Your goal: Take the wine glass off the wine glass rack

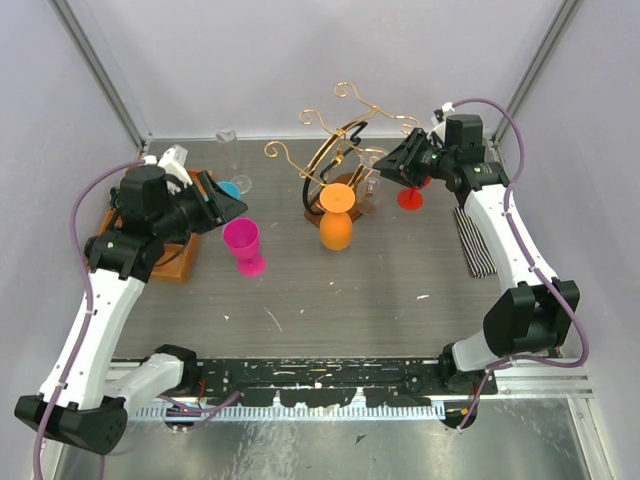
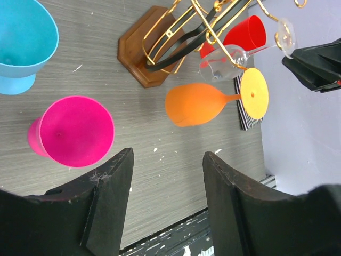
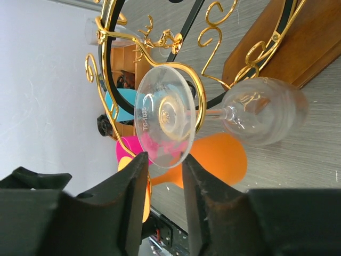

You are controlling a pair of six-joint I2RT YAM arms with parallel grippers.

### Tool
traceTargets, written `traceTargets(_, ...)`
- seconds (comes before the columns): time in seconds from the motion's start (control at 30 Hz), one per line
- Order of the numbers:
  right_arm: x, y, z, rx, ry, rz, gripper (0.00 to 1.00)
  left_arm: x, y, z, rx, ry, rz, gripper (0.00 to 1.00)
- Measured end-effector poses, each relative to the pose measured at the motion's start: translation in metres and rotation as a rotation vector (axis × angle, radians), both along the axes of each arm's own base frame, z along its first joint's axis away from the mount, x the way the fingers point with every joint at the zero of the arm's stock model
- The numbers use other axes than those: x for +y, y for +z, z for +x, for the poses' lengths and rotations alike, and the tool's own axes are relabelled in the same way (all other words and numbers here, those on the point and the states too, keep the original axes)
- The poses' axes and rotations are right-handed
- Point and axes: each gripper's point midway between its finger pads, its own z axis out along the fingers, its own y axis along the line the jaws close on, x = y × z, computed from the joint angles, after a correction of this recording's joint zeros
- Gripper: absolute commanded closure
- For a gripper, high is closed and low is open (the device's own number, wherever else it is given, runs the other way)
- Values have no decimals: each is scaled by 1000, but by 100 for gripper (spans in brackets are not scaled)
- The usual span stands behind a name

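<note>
While wine glass [image 3: 264, 109] hangs | foot lettering [image 3: 143, 114] blurred | left fingers [image 2: 114, 192] wide, right fingers [image 3: 128, 197] narrow, both empty

One rack [image 2: 144, 48] holds two glasses, an orange glass [image 1: 336, 228] and a clear glass [image 3: 264, 109]. Four more glasses are off it: pink [image 1: 243, 243], blue [image 2: 24, 37], red [image 2: 248, 33], and a second clear one [image 1: 228, 140] by the far edge of the tabletop [image 1: 400, 290]. There is one tray [image 1: 175, 262] and one striped mat [image 1: 476, 245].

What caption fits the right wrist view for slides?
Right pincer poised at the foot of the clear wine glass hanging from the gold wine glass rack; orange glass beyond.
</note>
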Motion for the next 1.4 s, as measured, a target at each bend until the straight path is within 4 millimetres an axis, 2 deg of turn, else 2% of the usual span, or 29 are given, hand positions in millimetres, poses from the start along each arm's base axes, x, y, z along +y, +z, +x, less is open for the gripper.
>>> traceTargets(0.2, 1, 2, 1, -4, 1, 8, 71, 1, 12, -9, -41, 3, -21, 38)
traceTargets(0.3, 0, 2, 1, -5, -2, 10, 80, 2, 13, -12, -50, 4, -26, 38)
traceTargets(0.63, -7, 2, 8, -7, -33, 33, 76, 2, 12, -12, -49, 0, -27, 38)
traceTargets(0.7, -7, 1, 10, 2, -37, 54, 81, 1, 12, -12, -48, -3, -28, 38)
traceTargets(0.77, -7, 1, 12, 0, -41, 64, 96, 1, 12, -13, -48, -4, -29, 38)
traceTargets(0.8, -7, 1, 13, 2, -43, 70, 99, 1, 12, -13, -47, -6, -30, 38)
traceTargets(1.4, -12, 11, 21, 24, -69, 190, 99, -1, 13, -14, -48, -14, -34, 38)
